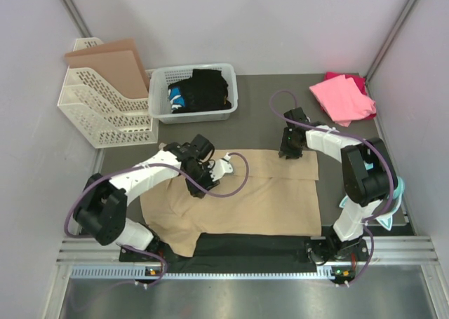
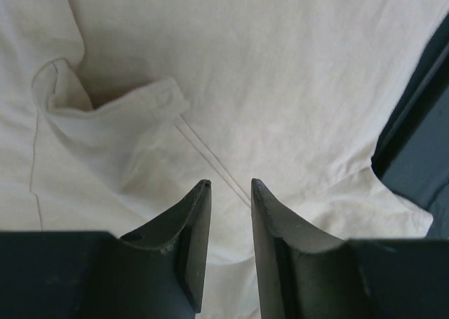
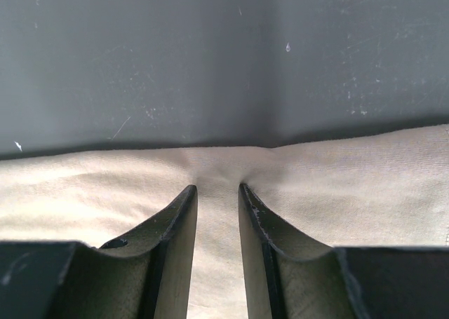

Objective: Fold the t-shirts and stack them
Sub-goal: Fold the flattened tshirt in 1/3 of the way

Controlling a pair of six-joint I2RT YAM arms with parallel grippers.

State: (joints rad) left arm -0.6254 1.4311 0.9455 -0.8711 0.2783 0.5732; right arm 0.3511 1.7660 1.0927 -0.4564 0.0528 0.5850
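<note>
From the top, the tan t-shirt (image 1: 266, 193) lies spread flat on the dark surface (image 1: 273, 98) between the 2 arms. The left end effector (image 1: 203, 179) is over the shirt's left part. The right end effector (image 1: 289, 151) is at the shirt's far edge. A pink t-shirt (image 1: 342, 98) lies on a darker magenta t-shirt (image 1: 356, 79) in the far right corner. A white basket (image 1: 160, 94) holds black cloth.

In the left wrist view, the left end effector (image 2: 230, 184) has a small gap and holds nothing. The tan t-shirt (image 2: 280, 66) is under it, with a folded sleeve (image 2: 112, 116) nearby.

In the right wrist view, the right end effector (image 3: 217, 187) is part open at the edge of the tan t-shirt (image 3: 365, 186), and the cloth lies under its tips. The bare surface (image 3: 210, 66) is beyond.
</note>
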